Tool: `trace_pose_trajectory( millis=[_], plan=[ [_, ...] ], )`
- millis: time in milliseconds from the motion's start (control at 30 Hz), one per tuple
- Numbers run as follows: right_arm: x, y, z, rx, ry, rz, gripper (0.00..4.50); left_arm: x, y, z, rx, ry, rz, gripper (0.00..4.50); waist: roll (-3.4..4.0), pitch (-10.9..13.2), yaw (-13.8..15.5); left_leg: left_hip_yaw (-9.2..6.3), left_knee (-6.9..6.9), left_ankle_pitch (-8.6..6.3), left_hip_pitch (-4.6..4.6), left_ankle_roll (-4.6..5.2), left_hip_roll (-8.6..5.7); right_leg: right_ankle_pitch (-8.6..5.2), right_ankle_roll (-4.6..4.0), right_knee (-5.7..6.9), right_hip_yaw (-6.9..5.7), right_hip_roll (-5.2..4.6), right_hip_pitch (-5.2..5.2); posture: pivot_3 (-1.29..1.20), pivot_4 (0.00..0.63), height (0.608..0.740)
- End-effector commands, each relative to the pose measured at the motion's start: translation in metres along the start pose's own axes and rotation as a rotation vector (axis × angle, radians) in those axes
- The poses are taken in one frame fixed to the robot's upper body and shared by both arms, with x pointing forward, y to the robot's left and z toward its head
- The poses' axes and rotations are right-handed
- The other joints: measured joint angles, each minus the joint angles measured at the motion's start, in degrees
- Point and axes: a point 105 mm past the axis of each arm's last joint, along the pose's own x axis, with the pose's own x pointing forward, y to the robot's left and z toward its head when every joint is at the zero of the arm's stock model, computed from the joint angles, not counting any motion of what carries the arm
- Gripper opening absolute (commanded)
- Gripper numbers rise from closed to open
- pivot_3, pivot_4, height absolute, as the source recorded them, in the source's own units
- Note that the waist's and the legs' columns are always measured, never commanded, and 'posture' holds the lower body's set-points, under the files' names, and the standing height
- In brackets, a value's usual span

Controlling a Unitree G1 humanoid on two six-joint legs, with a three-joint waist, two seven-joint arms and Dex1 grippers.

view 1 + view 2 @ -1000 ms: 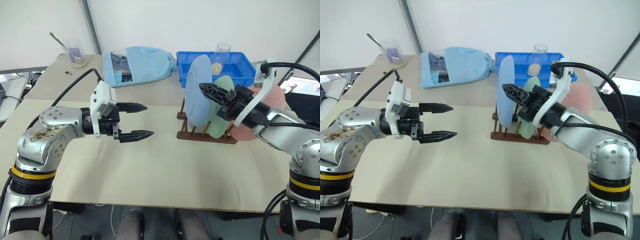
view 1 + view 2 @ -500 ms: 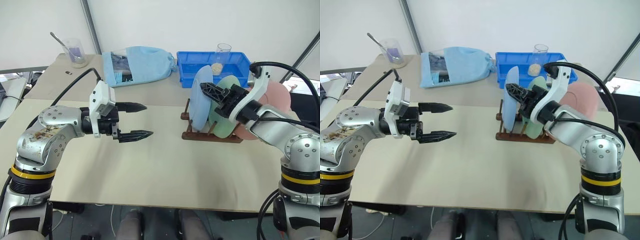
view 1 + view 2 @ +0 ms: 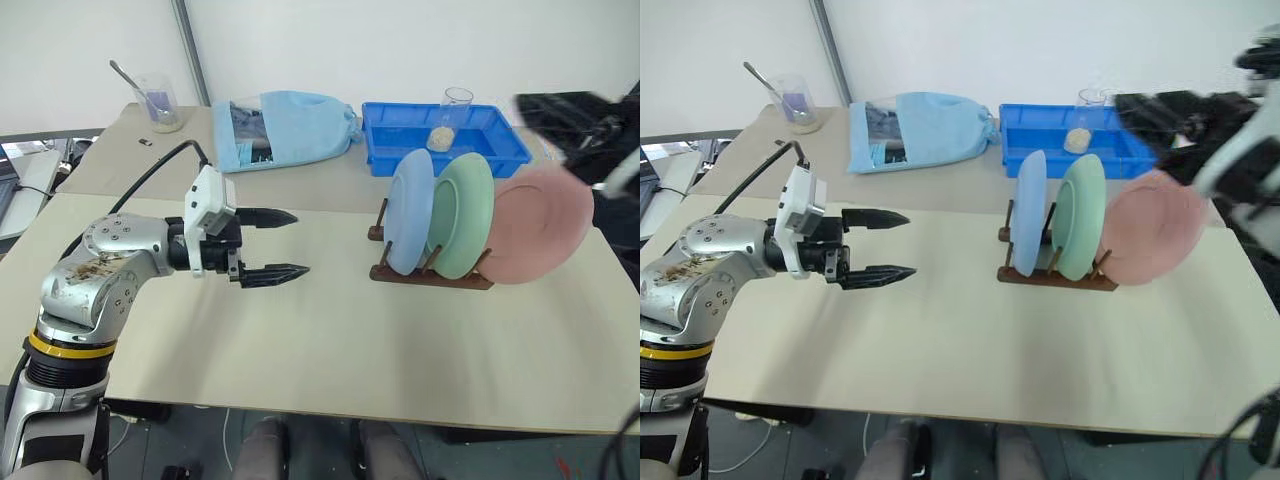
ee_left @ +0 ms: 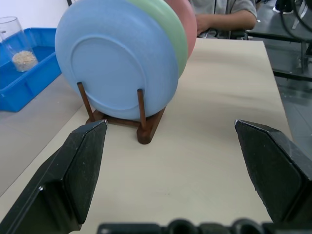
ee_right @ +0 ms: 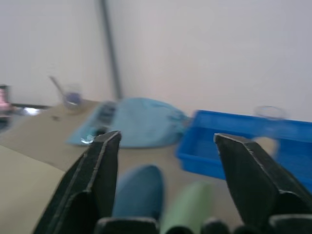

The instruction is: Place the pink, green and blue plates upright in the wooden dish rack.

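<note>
The wooden dish rack sits right of the table's middle. The blue plate and the green plate stand upright between its pegs. The pink plate leans tilted at the rack's right end, behind the green one; I cannot tell whether it sits in a slot. My right gripper hangs blurred above and to the right of the plates, open and empty, fingers wide apart. My left gripper hovers open over the table left of the rack, pointing at it. The left wrist view shows the blue plate in front.
A blue plastic tray holding a clear cup of grains stands behind the rack. A light blue cloth bag and a beaker with a spoon sit at the back left. A person's arm rests beyond the table.
My right gripper has opened, come off the plates and swung up and to the right, away from the rack. The plates stay standing in the rack. The left arm has kept still.
</note>
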Motion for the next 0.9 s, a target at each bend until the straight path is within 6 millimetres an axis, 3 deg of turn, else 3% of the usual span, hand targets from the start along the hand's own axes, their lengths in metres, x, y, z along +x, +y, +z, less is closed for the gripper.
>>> trace_pose_trajectory(
  millis=[33, 133, 233, 367, 467, 667, 900],
  plan=[
    [-0.026, -0.048, 0.009, -0.132, 0.012, -0.192, 1.93, 0.004, -0.004, 0.009, 0.037, -0.027, -0.034, 4.50, 0.00, 0.0, -0.1, 0.02, 0.02, 0.00, 0.01, 0.00, 0.00, -0.02, -0.03, 0.01, 0.02, 0.00, 0.00, 0.00, 0.150, 0.696],
    [-0.044, -0.080, -0.017, -0.227, 0.159, -0.313, 0.90, 0.007, -0.005, 0.008, 0.036, -0.030, -0.047, 4.50, 0.00, 0.0, -0.3, 0.06, 0.03, 0.02, 0.11, -0.01, 0.01, -0.15, 0.08, 0.08, 0.05, 0.01, 0.03, 0.00, 0.150, 0.696],
    [-0.051, -0.090, -0.040, -0.325, 0.277, -0.327, 0.05, 0.009, -0.004, 0.009, 0.036, -0.032, -0.052, 4.50, 0.05, 0.0, -0.9, 0.12, 0.03, 0.03, 0.21, 0.01, 0.02, -0.15, 0.12, 0.15, 0.11, 0.03, 0.04, 0.00, 0.150, 0.696],
    [-0.049, -0.081, -0.081, -0.363, 0.416, -0.228, 0.05, 0.012, -0.005, 0.008, 0.034, -0.035, -0.050, 4.50, 0.06, 0.0, -1.4, 0.17, -0.01, 0.03, 0.37, 0.01, 0.03, -0.14, 0.17, 0.26, 0.17, 0.06, 0.05, 0.00, 0.150, 0.696],
    [-0.042, -0.071, -0.093, -0.330, 0.423, -0.160, 0.05, 0.011, -0.005, 0.007, 0.033, -0.033, -0.039, 4.50, 0.06, 0.0, -1.4, 0.16, -0.01, 0.03, 0.40, 0.01, 0.06, -0.14, 0.17, 0.28, 0.17, 0.12, 0.06, 0.00, 0.150, 0.696],
    [-0.024, -0.046, -0.090, -0.225, 0.365, -0.024, 0.05, 0.009, -0.006, 0.005, 0.031, -0.027, -0.018, 4.50, 0.06, 0.0, -1.1, 0.15, -0.01, 0.03, 0.38, 0.01, 0.03, -0.07, 0.31, 0.29, 0.21, 0.11, 0.06, 0.00, 0.150, 0.696],
    [-0.020, -0.023, -0.075, -0.142, 0.315, 0.079, 0.05, 0.008, -0.005, 0.006, 0.031, -0.031, 0.003, 4.50, 0.06, 0.0, -0.7, 0.12, -0.01, 0.03, 0.34, 0.01, 0.00, -0.09, 0.33, 0.28, 0.19, 0.09, 0.06, 0.00, 0.150, 0.696]
  ],
)
